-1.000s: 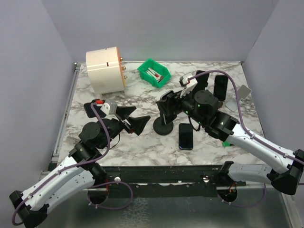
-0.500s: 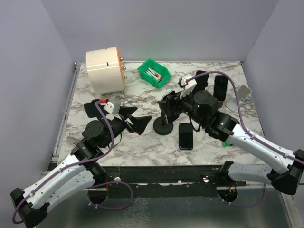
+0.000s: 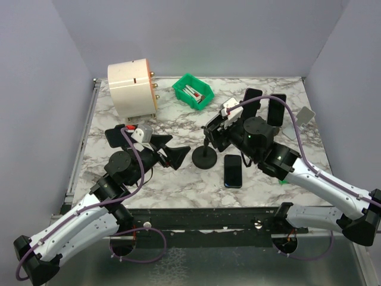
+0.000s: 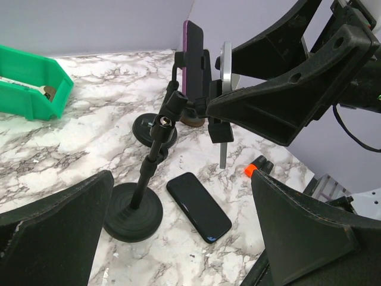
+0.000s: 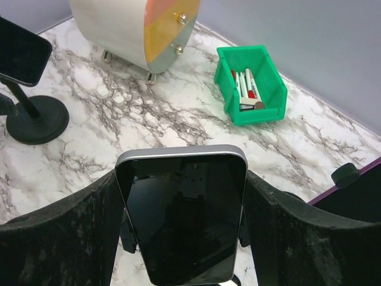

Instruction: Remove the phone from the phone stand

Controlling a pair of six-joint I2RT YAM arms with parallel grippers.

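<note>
- A cream, rounded drum (image 3: pixel 132 89) stands at the far left of the marbled worktop (image 3: pixel 172 179).
- The left end effector (image 3: pixel 177 145) hangs released, its matte black fingers spread wide, near the phone stand (image 4: pixel 152 164).
- The stand has a round black base and a thin jointed stem.
- The phone (image 5: pixel 181 211), glossy black with a silver rim, is at the stand's head, clasped by the right end effector (image 3: pixel 215 126).
- Whether the cradle also holds it is hidden.
- A dark handset (image 4: pixel 198 207) lies flat beside the base.
</note>
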